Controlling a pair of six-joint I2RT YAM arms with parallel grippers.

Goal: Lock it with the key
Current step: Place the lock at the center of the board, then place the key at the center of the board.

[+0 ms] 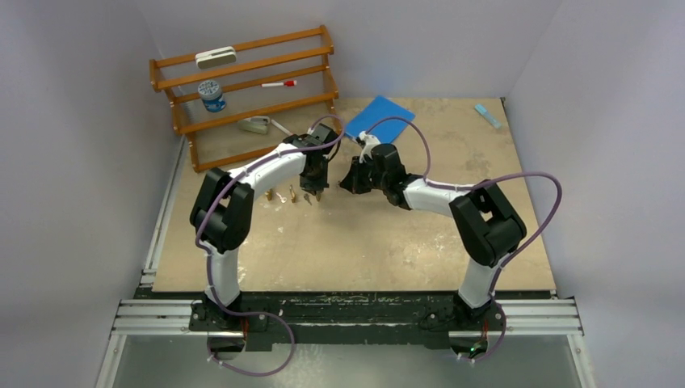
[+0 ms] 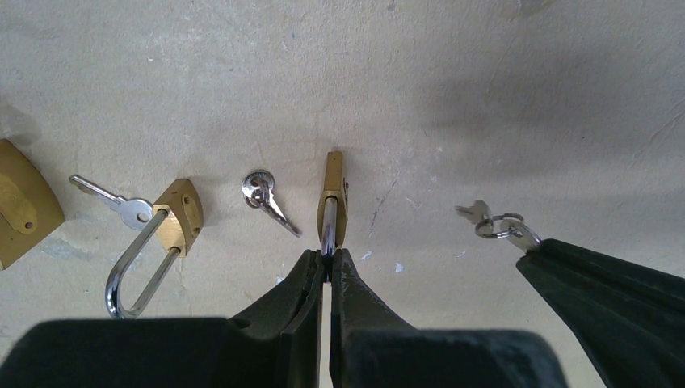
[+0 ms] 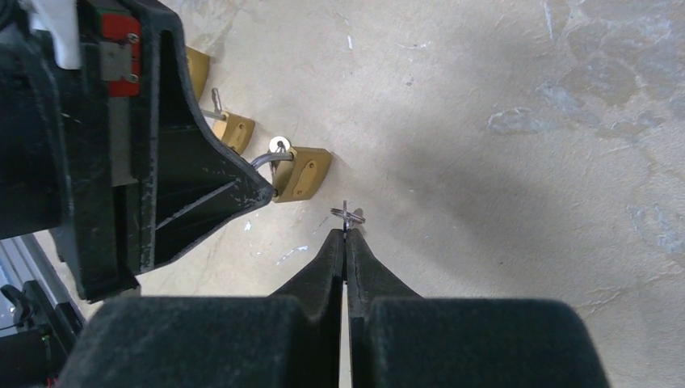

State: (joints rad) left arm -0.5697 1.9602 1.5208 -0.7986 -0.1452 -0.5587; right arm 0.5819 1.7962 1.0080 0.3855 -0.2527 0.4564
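My left gripper is shut on the steel shackle of a small brass padlock, which shows edge-on just above the table. In the right wrist view the same padlock hangs from the left gripper's fingertips. My right gripper is shut on a key with a ring. In the left wrist view that key sticks out of the right gripper's fingers, a short way right of the padlock and apart from it. From above, both grippers face each other at mid-table.
On the table left of the held lock lie a loose key, a second padlock with its shackle closed and a key beside it, and a third brass padlock. A wooden rack stands at the back left, a blue pad behind the grippers.
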